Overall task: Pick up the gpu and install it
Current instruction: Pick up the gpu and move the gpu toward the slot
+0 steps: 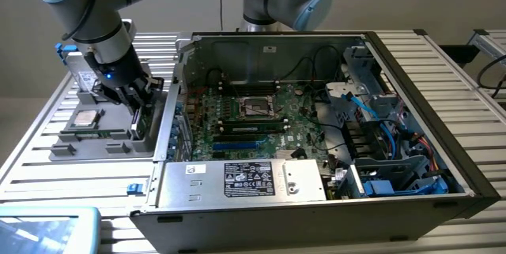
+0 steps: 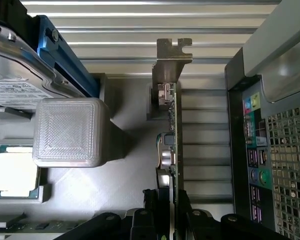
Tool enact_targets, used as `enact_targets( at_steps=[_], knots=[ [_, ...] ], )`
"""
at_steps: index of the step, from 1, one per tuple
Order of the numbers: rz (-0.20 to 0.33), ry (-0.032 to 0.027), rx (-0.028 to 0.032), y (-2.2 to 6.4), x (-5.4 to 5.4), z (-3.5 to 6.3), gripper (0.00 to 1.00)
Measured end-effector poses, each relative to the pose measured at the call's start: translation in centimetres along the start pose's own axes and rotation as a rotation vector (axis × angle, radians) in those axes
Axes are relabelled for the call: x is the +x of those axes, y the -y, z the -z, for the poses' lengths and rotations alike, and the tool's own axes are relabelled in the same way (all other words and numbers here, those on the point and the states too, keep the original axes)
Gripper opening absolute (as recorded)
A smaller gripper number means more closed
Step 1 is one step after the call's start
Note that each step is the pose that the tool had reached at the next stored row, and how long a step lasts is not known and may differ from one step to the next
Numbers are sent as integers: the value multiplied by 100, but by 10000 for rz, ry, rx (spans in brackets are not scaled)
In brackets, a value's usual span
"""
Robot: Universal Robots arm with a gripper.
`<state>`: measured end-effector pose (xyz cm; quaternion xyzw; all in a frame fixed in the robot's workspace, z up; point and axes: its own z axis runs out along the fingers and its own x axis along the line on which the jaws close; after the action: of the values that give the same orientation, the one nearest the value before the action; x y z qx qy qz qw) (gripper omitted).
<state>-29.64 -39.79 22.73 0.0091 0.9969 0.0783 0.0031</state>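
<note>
Arm [image 1: 95,29] angled down over grey plastic tray [image 1: 103,150], black fingers [image 2: 151,212] clenched on upright green silver-bracketed gpu card [image 2: 171,125].

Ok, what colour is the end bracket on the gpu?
Dull silver-grey metal; the bracket shows best in the wrist view.

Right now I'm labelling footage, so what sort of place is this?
Probably a robotics lab's PC-assembly bench: an open case and parts tray on a slatted table, an end effector gripping a gpu.
</note>
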Motion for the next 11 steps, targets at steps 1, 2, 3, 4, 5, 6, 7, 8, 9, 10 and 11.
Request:
enact_targets(
  at_steps=[1,2,3,4,5,6,7,8,9,10,11],
  knots=[
    [-1,-12,6,-1,0,7,28],
    [3,-18,6,-6,0,38,28],
    [11,-25,9,-14,1,85,28],
    [20,-24,7,-21,1,132,28],
    [24,-27,8,-28,1,177,28],
    [30,-27,8,-35,1,222,28],
    [34,-28,8,-42,1,266,28],
    [37,-29,8,-49,1,311,28],
    [39,-29,8,-57,1,357,28],
    [39,-31,8,-63,1,400,28],
    [40,-30,7,-71,0,445,28]
  ],
)
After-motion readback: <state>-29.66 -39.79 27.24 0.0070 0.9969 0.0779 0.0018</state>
